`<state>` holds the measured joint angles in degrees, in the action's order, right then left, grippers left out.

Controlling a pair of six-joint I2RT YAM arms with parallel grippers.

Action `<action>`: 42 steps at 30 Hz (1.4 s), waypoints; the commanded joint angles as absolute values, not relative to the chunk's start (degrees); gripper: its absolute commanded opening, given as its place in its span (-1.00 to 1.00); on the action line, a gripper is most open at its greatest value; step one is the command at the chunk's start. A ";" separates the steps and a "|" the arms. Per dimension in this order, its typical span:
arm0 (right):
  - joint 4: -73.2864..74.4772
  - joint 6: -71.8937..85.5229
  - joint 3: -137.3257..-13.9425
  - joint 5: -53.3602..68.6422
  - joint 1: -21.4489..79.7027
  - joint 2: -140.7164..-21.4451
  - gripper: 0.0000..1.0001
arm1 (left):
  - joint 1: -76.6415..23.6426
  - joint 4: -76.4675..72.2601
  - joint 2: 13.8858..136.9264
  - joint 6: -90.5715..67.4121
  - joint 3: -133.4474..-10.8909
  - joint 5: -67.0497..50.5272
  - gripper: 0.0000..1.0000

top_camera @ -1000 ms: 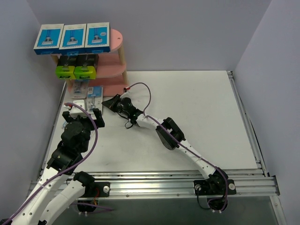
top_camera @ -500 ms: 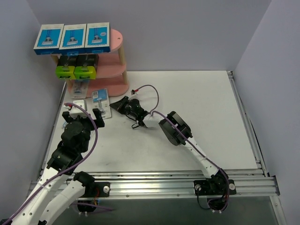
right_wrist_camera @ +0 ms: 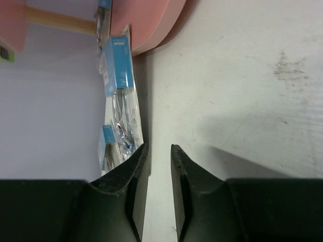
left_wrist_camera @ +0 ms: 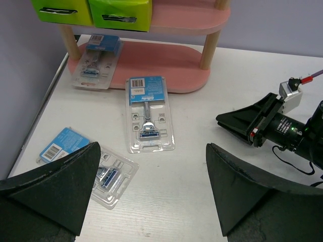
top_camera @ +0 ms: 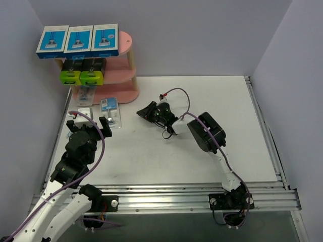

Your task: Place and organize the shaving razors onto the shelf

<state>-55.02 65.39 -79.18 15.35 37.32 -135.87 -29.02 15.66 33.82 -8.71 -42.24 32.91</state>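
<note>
The pink shelf (top_camera: 126, 75) stands at the back left. Three blue-and-white razor boxes (top_camera: 78, 40) lie on its top board, two black boxes with lime ends (top_camera: 81, 75) sit on the middle one, and a blister pack (left_wrist_camera: 98, 60) rests on the bottom board. A second blister pack (left_wrist_camera: 149, 116) lies on the table in front of the shelf, and a third (left_wrist_camera: 96, 171) sits beside my left fingers. My left gripper (top_camera: 90, 126) hangs wide open and empty over them. My right gripper (top_camera: 142, 112) lies low, pointing left, its jaws a narrow gap apart with nothing between.
The side wall runs close along the table's left edge (top_camera: 65, 126). A purple cable (top_camera: 174, 93) loops over the right wrist. An aluminium rail (top_camera: 176, 194) crosses the near edge by the arm bases.
My right gripper has drawn back to the right, away from the blister pack, which now lies slightly further from the shelf. Its jaws have parted a little. The left arm has stayed put.
</note>
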 commanded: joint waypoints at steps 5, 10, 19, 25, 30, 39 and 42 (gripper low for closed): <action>-47.64 58.01 -88.23 21.97 38.76 -136.66 -0.35 | -28.04 14.33 33.22 -8.35 -42.28 32.61 0.88; -43.51 58.01 -97.02 21.97 39.29 -141.06 -0.21 | -27.95 14.06 33.31 -8.35 -42.01 32.43 0.88; -38.15 58.62 -111.08 21.62 41.13 -151.42 0.03 | -27.86 13.62 33.75 -8.70 -41.84 31.11 0.88; -34.98 58.71 -120.31 21.01 42.71 -156.87 0.25 | -27.86 13.36 33.49 -8.96 -41.75 30.41 0.88; -32.79 58.54 -126.37 20.57 43.68 -159.96 0.25 | -27.95 13.27 32.96 -9.14 -41.57 29.97 0.88; -31.03 58.36 -131.30 20.13 45.00 -163.38 0.24 | -28.48 12.92 32.08 -9.40 -41.31 29.71 0.88; -30.59 58.62 -133.06 20.21 45.35 -164.70 0.19 | -28.74 13.01 31.82 -9.40 -41.22 30.06 0.88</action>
<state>-33.19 59.48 -130.72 20.82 44.53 -161.99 -28.34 15.57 32.51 -8.82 -41.06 30.33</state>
